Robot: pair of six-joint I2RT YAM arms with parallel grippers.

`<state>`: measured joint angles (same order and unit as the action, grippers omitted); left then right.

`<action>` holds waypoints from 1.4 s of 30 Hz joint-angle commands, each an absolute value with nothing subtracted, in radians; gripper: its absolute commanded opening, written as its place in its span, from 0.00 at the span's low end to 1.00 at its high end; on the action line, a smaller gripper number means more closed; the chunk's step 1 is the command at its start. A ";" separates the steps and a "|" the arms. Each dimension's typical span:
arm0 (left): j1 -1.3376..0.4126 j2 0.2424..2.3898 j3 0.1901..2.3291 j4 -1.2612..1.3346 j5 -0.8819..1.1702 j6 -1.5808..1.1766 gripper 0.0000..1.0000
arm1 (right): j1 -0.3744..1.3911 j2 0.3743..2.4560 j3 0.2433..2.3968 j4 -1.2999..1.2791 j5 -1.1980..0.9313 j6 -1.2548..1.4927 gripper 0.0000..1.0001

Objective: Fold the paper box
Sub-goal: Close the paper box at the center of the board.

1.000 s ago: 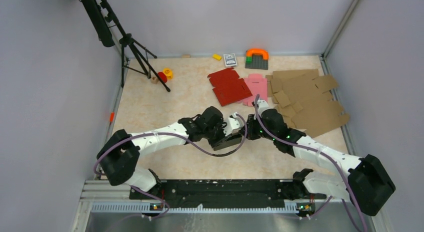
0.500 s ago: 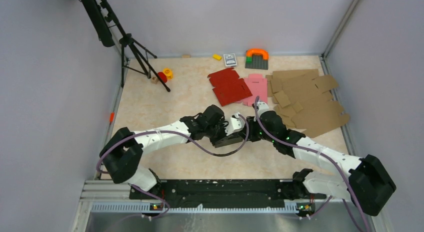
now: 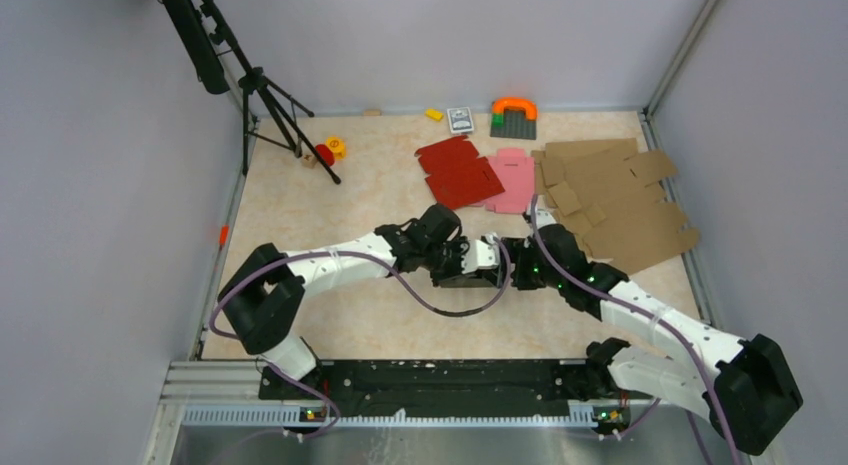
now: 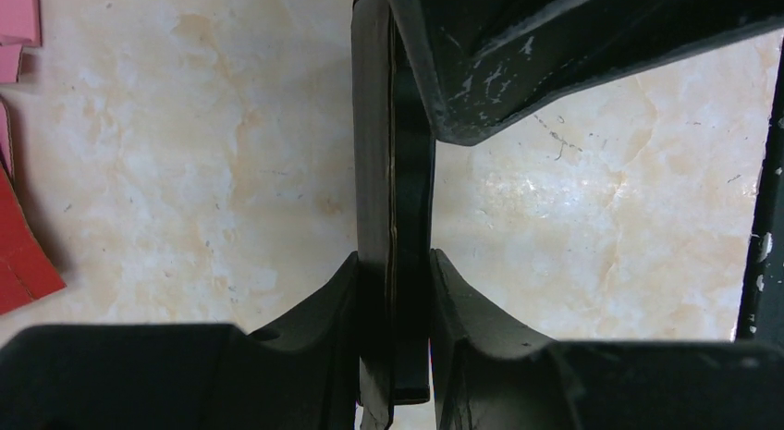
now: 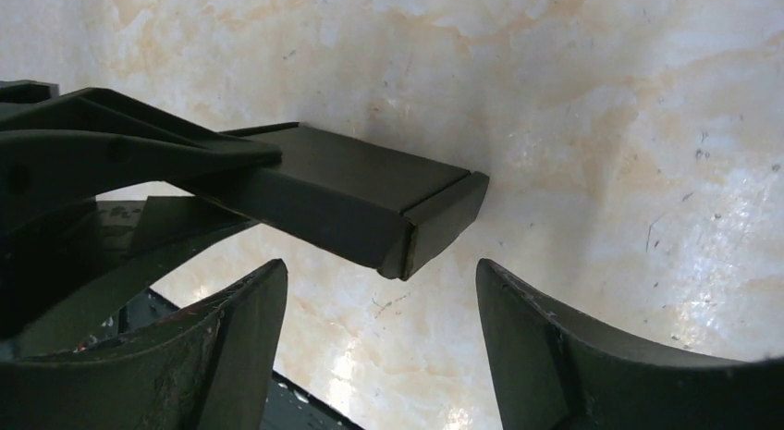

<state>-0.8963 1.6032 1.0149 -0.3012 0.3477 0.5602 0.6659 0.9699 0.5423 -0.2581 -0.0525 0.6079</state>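
Observation:
The black paper box (image 3: 468,276) is partly folded and held low over the table's middle, between the two arms. My left gripper (image 3: 456,255) is shut on one doubled wall of it. In the left wrist view that wall (image 4: 393,171) stands on edge, pinched between the two fingers (image 4: 319,305). My right gripper (image 3: 502,259) stands open just right of the box. Seen from the right wrist, the box's flat end (image 5: 361,194) juts out above the gap of the right gripper (image 5: 379,273), touching neither finger.
A red blank (image 3: 458,173) and a pink blank (image 3: 513,178) lie behind the grippers. Brown cardboard blanks (image 3: 615,200) cover the right side. A tripod (image 3: 265,95) stands at the back left, with small toys (image 3: 328,150) near it and more along the back wall.
My right gripper has opened and let go of the paper box. Both grippers and the box have shifted slightly right. The left grip is unchanged.

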 commanded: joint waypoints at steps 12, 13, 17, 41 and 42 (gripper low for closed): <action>-0.892 1.647 1.097 -0.386 0.402 0.607 0.23 | 0.494 0.864 0.461 -0.127 -0.339 0.887 0.77; -0.889 1.649 1.101 -0.391 0.405 0.607 0.23 | 0.482 0.859 0.462 -0.139 -0.352 0.896 0.77; -0.881 1.652 1.111 -0.402 0.412 0.601 0.23 | 0.401 0.817 0.416 -0.112 -0.376 1.000 0.74; -0.866 1.675 1.143 -0.425 0.432 0.578 0.22 | 0.390 0.951 0.255 0.141 -0.424 1.168 0.34; -0.864 1.677 1.143 -0.424 0.433 0.577 0.22 | 0.390 0.954 0.253 0.141 -0.422 1.164 0.32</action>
<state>-0.8650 1.6615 1.1103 -0.4252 0.4072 0.5823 0.3962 0.9306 0.2726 0.1059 -0.4221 1.1633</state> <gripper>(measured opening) 0.301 0.359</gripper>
